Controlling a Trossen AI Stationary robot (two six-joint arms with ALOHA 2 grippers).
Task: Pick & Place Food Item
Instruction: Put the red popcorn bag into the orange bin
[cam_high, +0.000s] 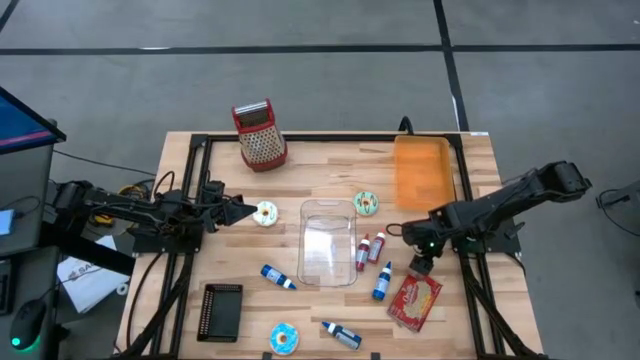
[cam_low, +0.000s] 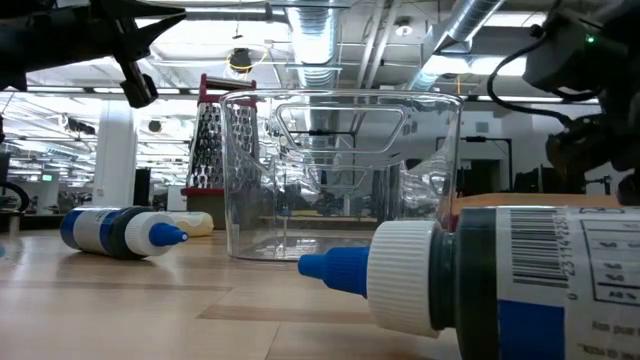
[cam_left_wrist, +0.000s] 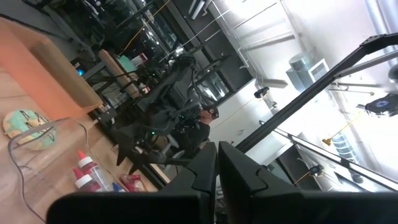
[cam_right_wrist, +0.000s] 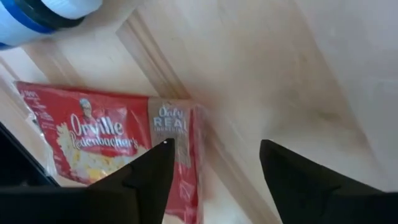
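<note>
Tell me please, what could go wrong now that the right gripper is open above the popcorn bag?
1. The right gripper hangs over one end of the flat popcorn bag; in the right wrist view only one finger overlaps the bag, so closing may catch just an edge, or slip off.
2. A blue-capped bottle lies close beside the bag; the descent might knock it rolling.

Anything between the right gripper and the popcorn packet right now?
Nothing. In the right wrist view the right gripper stands open directly over the popcorn packet's edge, with bare table on one side of it. The high view agrees.
</note>
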